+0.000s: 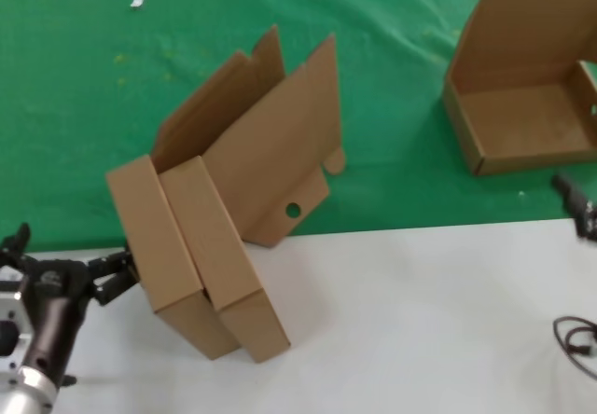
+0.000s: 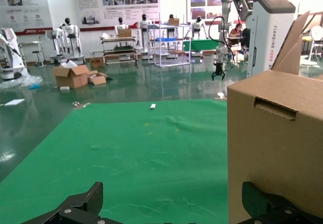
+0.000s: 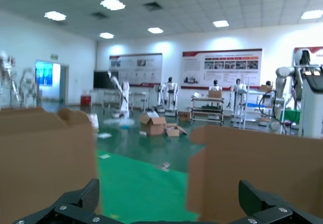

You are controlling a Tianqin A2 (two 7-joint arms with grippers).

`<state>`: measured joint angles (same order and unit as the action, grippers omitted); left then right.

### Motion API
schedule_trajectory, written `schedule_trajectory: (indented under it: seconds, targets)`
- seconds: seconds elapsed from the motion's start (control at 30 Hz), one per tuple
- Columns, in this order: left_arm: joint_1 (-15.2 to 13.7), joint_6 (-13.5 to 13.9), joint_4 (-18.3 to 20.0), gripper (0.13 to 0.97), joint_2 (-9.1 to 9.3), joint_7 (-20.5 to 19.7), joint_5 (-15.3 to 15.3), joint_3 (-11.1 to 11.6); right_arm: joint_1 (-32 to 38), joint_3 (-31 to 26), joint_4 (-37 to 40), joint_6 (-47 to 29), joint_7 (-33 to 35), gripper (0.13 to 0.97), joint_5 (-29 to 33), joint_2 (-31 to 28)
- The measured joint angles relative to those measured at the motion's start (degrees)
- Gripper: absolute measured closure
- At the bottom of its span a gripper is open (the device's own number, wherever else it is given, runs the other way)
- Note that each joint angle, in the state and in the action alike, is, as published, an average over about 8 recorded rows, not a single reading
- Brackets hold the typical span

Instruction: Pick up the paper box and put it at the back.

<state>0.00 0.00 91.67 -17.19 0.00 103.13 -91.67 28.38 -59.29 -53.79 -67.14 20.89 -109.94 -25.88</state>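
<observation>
The paper box (image 1: 280, 158) stands tipped on its edge mid-table, half on the green cloth of the back (image 1: 84, 106), half on the white tabletop. Its tall lid has a small round hole (image 1: 293, 210). A same-looking box (image 1: 154, 237) leans against its left side. My left gripper (image 1: 67, 257) is open just left of that leaning box, low over the white strip. In the left wrist view the left gripper (image 2: 174, 209) holds nothing, and one fingertip (image 2: 260, 204) shows in front of the box wall (image 2: 275, 153). My right gripper (image 1: 574, 200) is open at the right edge.
Another open cardboard box (image 1: 522, 106) sits on the cloth at the back right. In the right wrist view the right gripper (image 3: 169, 206) has brown cardboard on both sides (image 3: 45, 158) (image 3: 257, 168). A black cable (image 1: 578, 335) lies on the white tabletop (image 1: 420, 321).
</observation>
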Motion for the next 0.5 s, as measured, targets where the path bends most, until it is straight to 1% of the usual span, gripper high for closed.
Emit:
schedule_trajectory:
  seconds: [0.1,0.27,0.37,0.5]
  targets:
    - [0.0,0.0,0.0,0.132,0.00,0.0,0.0,0.0,-7.0,2.3,-7.2,0.9,-3.2,0.129,-1.0,3.7]
    - [0.0,0.0,0.0,0.132,0.00,0.0,0.0,0.0,-16.0,1.8,-17.5,4.1,-5.5,0.129,-3.7,8.3]
    - [0.0,0.0,0.0,0.132,0.00,0.0,0.0,0.0,-18.7,1.3,-20.9,5.4,-5.9,0.129,-4.5,9.7]
    - [0.0,0.0,0.0,0.132,0.00,0.0,0.0,0.0,-19.4,1.0,-21.9,6.0,-6.0,0.129,-4.6,10.1]
